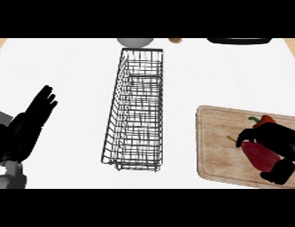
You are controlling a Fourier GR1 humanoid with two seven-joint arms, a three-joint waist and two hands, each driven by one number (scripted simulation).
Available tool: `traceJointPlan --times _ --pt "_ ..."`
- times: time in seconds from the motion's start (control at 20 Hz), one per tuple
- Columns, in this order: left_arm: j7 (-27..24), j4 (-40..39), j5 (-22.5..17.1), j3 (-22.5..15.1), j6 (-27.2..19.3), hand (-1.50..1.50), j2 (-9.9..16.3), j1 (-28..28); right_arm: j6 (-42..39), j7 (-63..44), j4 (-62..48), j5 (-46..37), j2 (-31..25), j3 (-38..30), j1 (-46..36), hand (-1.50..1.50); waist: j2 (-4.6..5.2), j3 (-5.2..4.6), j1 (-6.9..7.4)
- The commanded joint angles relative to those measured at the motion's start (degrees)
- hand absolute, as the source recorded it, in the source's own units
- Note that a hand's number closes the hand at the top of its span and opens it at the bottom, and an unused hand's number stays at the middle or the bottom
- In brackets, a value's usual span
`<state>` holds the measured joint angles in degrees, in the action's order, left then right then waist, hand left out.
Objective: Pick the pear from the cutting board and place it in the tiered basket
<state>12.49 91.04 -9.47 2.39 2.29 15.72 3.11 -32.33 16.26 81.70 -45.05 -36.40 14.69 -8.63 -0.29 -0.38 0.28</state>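
Head view: the right hand (pixel 277 141) is curled over a red, brown-stemmed fruit (pixel 262 156) lying on the cutting board (pixel 218 146) at the table's (pixel 71 66) right. The wire tiered basket (pixel 135 111) stands mid-table. The left hand (pixel 29 122) rests released, fingers straight, at left.

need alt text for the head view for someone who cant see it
The robot's right hand curls over a red fruit on a wooden cutting board at right. A tall wire tiered basket stands mid-counter; the open left hand rests at left.
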Motion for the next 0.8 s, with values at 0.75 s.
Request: traceJointPlan --times 0.75 --pt "-2.2 -2.7 1.1 1.7 2.0 0.0 -1.5 -1.0 28.3 -0.3 -2.5 -7.7 2.8 -18.1 1.2 1.5 0.34 0.43 -0.57"
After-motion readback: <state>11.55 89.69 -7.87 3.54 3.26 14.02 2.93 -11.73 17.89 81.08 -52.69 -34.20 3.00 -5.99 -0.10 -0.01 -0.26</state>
